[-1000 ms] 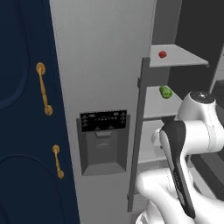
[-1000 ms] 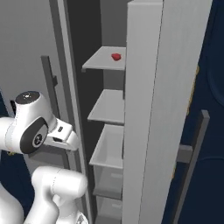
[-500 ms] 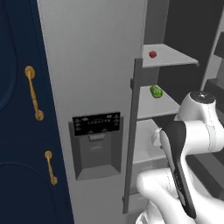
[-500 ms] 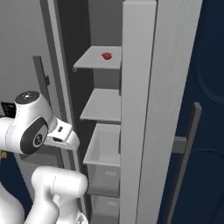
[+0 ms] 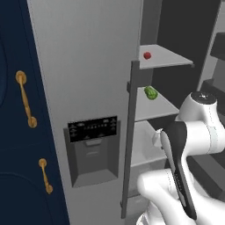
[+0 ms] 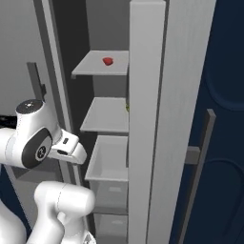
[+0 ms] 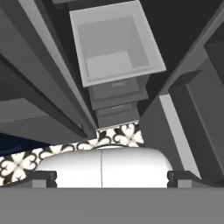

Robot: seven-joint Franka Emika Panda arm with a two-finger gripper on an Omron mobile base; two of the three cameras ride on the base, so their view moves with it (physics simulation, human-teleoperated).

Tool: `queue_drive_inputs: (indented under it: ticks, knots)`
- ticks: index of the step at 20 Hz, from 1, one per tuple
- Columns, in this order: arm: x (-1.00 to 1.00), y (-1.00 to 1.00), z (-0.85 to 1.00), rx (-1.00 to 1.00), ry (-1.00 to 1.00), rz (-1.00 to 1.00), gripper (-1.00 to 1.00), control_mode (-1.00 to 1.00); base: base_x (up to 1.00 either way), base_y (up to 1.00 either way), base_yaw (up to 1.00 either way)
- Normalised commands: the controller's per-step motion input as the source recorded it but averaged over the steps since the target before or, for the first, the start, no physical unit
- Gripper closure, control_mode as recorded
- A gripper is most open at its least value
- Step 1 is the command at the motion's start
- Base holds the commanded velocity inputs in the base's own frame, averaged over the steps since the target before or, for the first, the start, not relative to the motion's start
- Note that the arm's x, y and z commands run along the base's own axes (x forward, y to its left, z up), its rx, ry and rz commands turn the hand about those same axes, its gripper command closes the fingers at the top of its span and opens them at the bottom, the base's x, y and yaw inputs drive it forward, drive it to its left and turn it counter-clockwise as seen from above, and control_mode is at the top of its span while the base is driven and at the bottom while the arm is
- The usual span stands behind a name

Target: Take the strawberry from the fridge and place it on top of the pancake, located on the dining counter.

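The strawberry (image 5: 147, 56) (image 6: 107, 61), tiny and red, lies on the top pale shelf inside the open fridge (image 5: 88, 66) (image 6: 152, 124). One shelf lower sits a green rounded item (image 5: 150, 92). My arm (image 5: 193, 132) (image 6: 38, 143) is folded in front of the fridge, well below the strawberry's shelf. My gripper (image 7: 112, 178) points down and stands open with nothing between its fingertips (image 7: 41, 177). The pancake and the dining counter are out of view.
A navy cabinet with gold handles (image 5: 26, 105) flanks the fridge on the left, and another navy cabinet (image 6: 224, 95) on the right. A black dispenser panel (image 5: 93, 128) is set in the left door. Below my hand are a grey fridge bin (image 7: 113, 43) and patterned floor (image 7: 118, 135).
The whole scene has slid left in both base views, so the base has moved. The arm keeps the same folded pose and the gripper stays open.
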Motion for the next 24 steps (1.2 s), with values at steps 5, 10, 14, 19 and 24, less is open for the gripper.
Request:
queue_drive_inputs:
  ticks: [5, 10, 14, 19, 24]
  knots:
    - [0.00, 0.00, 0.00, 0.00, 0.00, 0.00, -1.00, 1.00, 0.32, -0.11, 0.00]
    - [0.00, 0.00, 0.00, 0.00, 0.00, 0.00, -1.00, 1.00, 0.29, -0.24, 0.00]
    - [0.00, 0.00, 0.00, 0.00, 0.00, 0.00, -1.00, 1.00, 0.24, -0.39, 0.00]
    - [0.00, 0.00, 0.00, 0.00, 0.00, 0.00, -1.00, 1.00, 0.08, -0.43, -0.02]
    - [0.00, 0.00, 0.00, 0.00, 0.00, 0.00, -1.00, 1.00, 0.37, -0.07, 0.00]
